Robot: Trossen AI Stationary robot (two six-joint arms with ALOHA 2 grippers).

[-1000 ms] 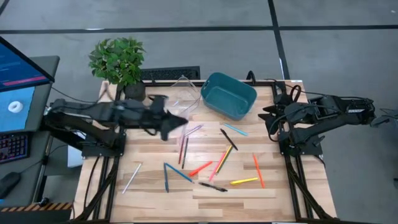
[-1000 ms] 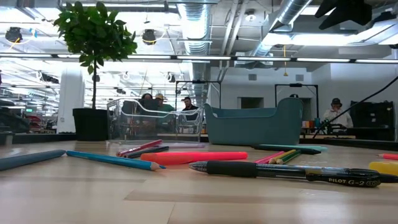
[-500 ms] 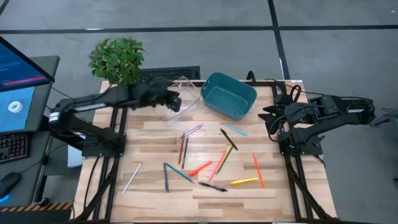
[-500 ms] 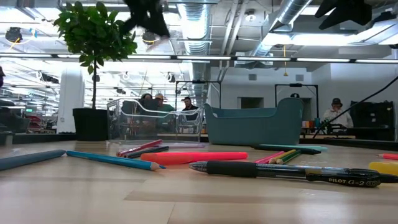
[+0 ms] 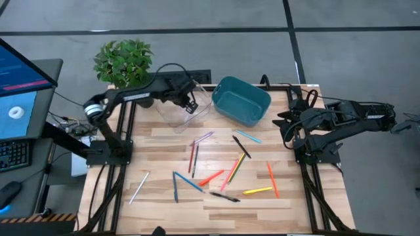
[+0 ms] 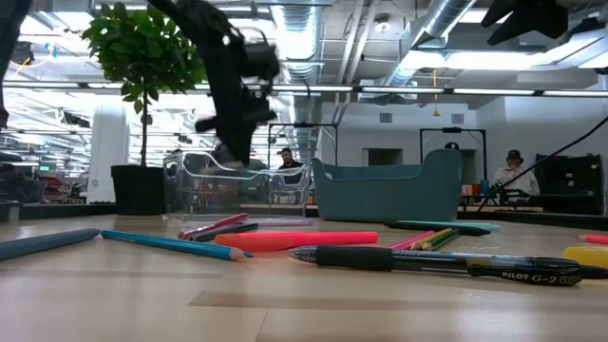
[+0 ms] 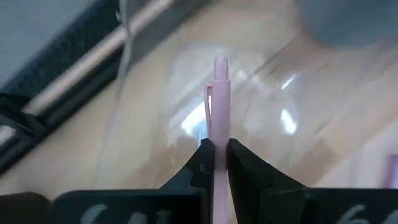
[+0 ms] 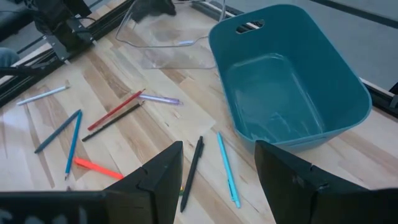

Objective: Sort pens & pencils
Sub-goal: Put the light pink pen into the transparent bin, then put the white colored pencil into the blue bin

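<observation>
My left gripper hangs over the clear plastic bin at the table's far edge, shut on a pink pen. In the low view it reaches down to the bin's rim. Several pens and pencils lie flat on the wooden table, among them an orange one, a black one, a yellow one and a blue one. An empty teal bin stands right of the clear one. My right gripper waits open at the table's right edge. My left gripper pinches the pink pen's barrel between its two fingers, just behind the clip. The fingers slant steeply down from above, and the pen lies along them. Its clipped end sticks out past the fingertips, clear above the clear bin's floor.
A potted plant stands at the far left corner beside the clear bin. A black keyboard lies behind the table's far edge. A monitor is off to the left. People sit far back in the room.
My left gripper has swung from above the table's left middle toward the far edge, then sunk and tipped steeply down over the clear bin. The pink pen has travelled with it. My right arm has kept still.
</observation>
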